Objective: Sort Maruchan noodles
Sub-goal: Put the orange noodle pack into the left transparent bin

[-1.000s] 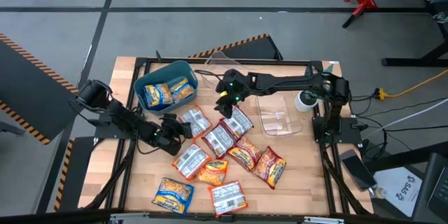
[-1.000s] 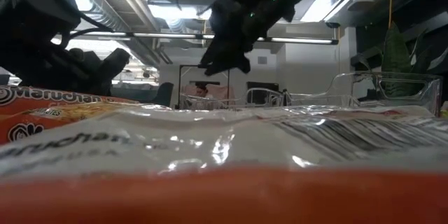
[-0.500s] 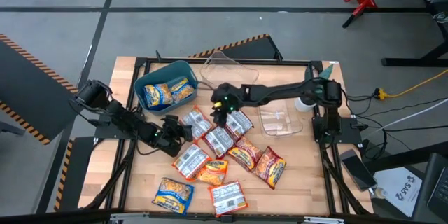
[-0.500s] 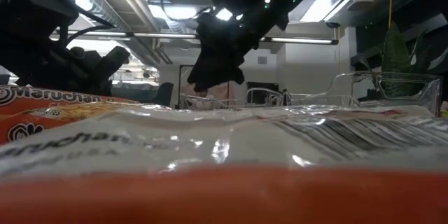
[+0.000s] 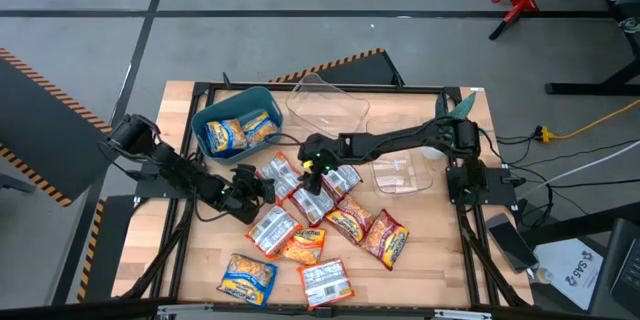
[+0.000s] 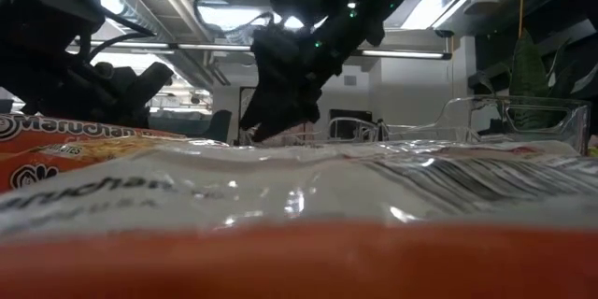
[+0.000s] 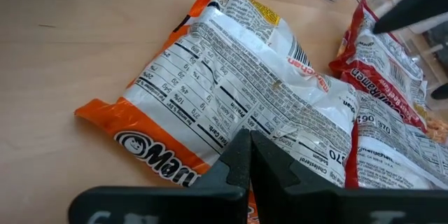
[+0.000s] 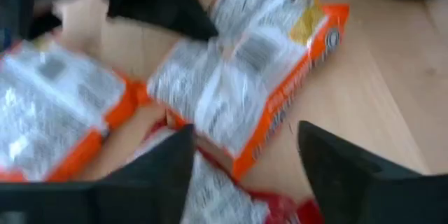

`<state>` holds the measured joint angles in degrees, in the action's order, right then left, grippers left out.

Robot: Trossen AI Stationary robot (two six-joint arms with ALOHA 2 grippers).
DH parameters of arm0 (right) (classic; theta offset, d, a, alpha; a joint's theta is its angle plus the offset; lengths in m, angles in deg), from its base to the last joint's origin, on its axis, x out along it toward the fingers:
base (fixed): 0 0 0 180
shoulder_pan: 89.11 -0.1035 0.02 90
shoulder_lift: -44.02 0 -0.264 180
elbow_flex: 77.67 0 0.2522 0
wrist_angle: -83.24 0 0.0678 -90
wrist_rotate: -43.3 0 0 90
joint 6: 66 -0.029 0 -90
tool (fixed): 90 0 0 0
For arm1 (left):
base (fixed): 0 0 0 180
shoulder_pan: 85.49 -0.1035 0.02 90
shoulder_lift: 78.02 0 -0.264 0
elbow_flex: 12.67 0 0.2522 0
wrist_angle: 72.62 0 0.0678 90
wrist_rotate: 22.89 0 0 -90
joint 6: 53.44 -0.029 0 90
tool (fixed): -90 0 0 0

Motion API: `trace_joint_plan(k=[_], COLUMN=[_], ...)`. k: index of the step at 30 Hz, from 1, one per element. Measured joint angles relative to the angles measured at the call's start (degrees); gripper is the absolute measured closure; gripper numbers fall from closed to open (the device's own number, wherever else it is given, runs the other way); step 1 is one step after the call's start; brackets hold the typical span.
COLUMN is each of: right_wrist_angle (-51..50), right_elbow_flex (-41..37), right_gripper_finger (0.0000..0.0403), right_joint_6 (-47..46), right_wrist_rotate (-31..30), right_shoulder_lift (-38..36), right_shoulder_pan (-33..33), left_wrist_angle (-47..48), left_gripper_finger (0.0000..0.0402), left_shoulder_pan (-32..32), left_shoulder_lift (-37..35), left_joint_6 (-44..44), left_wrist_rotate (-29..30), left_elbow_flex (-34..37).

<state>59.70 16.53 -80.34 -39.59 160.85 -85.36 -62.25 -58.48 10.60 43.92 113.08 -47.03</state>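
Several Maruchan noodle packets (image 5: 312, 198) lie flat in a loose pile at the middle of the table; two blue-yellow ones lie in the teal bin (image 5: 230, 100). My right gripper (image 5: 313, 172) hangs open just above the pile's far side. Its two fingers stand over a white-backed, orange-edged packet (image 8: 245, 77). My left gripper (image 5: 256, 186) is shut at the pile's left edge. In the left wrist view its tips (image 7: 246, 155) stand over the same orange-edged packet (image 7: 238, 91); whether they touch it I cannot tell.
Two clear plastic containers stand at the far middle (image 5: 325, 100) and the right (image 5: 400, 172) of the table. A packet lying right at the low camera (image 6: 299, 196) fills that view's lower half. More packets lie near the front edge (image 5: 248, 278).
My right gripper has swung from above the far side, next to the teal bin and the clear container, toward the near left and downward, and now hangs low over the pile. The packets have not moved.
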Motion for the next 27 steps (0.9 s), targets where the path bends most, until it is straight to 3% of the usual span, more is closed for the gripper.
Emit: trace_joint_plan(k=[5, 9, 27], right_wrist_angle=[2.96, 4.73, 15.10], right_elbow_flex=[0.07, 0.09, 0.22], right_gripper_finger=[0.0070, 0.0032, 0.0047], right_joint_6=[-5.07, -7.82, -13.86], right_wrist_rotate=[-0.28, -0.45, 3.85], right_shoulder_lift=[2.25, 4.45, 8.59], right_shoulder_pan=[0.03, 0.03, -0.02], left_wrist_angle=[0.18, 1.71, 0.44], left_gripper_finger=[0.0401, 0.0401, 0.0401], left_shoulder_pan=[0.02, 0.06, -1.09], left_shoulder_lift=[0.00, 0.19, 0.13], left_joint_6=[0.35, -0.82, -2.03], left_wrist_rotate=[0.02, -3.25, -4.61], left_elbow_flex=[0.00, 0.01, 0.02])
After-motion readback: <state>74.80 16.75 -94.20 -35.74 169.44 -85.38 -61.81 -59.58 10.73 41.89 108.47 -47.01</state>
